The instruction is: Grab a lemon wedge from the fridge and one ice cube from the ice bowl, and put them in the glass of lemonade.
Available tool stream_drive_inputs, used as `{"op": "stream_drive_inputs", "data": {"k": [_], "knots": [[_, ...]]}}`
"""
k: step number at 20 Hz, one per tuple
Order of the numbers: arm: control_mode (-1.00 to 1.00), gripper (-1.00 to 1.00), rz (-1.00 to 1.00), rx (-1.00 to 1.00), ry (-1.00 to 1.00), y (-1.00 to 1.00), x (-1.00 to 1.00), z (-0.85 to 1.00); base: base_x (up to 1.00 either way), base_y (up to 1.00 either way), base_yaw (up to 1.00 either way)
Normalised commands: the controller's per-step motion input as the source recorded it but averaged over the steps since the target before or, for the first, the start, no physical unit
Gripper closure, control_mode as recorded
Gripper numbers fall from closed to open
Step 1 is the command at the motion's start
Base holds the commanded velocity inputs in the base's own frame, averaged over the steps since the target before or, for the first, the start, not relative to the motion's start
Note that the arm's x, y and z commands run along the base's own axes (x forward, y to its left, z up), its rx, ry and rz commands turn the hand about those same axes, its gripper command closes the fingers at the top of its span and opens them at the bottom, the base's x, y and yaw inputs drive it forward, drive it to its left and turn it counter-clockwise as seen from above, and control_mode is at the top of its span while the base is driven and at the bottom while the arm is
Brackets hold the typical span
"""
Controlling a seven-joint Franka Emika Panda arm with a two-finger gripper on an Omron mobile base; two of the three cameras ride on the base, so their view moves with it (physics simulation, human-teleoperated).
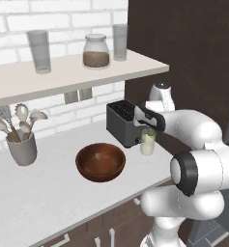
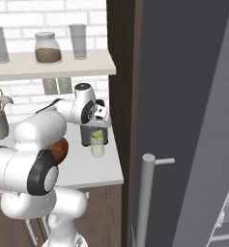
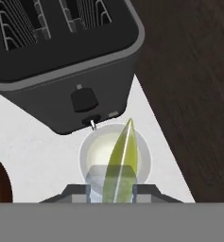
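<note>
My gripper (image 3: 111, 191) is shut on a clear ice cube (image 3: 120, 158), held right over the glass of lemonade (image 3: 97, 156); the yellow-green lemon wedge is already in the glass. From the left base, the gripper (image 1: 149, 129) hangs just above the glass (image 1: 147, 144), in front of the toaster. From the right base, the wedge (image 2: 95, 134) sits at the rim of the glass (image 2: 97, 147) under the gripper (image 2: 97, 129). A pale see-through block lies between the fingertips above the wedge; it is the ice cube. The ice bowl (image 1: 100, 161) stands left of the glass. The fridge (image 2: 183, 96) is to the right.
A black toaster (image 1: 121, 123) stands directly behind the glass. A grey utensil cup (image 1: 22, 147) sits far left on the counter. The shelf (image 1: 63, 77) above carries two tall glasses and a lidded jar. The fridge's silver handle (image 2: 145, 198) juts near the counter's right end.
</note>
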Motion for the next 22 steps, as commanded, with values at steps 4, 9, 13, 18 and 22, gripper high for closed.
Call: {"op": "stream_drive_inputs", "data": {"k": [4, 9, 13, 18, 22], "knots": [[-1.00, 1.00, 0.00, 0.00, 0.03, 0.00, 0.16, 0.00, 0.00, 0.00, 0.00], [-1.00, 1.00, 0.00, 0.00, 0.00, 0.00, 0.05, 0.00, 0.00, 0.00, 0.00], [-1.00, 1.00, 0.00, 0.00, 0.00, 0.00, 0.00, -0.14, 0.00, 0.00, 0.00], [-1.00, 1.00, 0.00, 0.00, 0.00, 0.00, 0.00, -0.15, 0.00, 0.00, 0.00], [-1.00, 1.00, 0.00, 0.00, 0.00, 0.00, 0.00, -0.02, 0.00, 0.00, 0.00]]}}
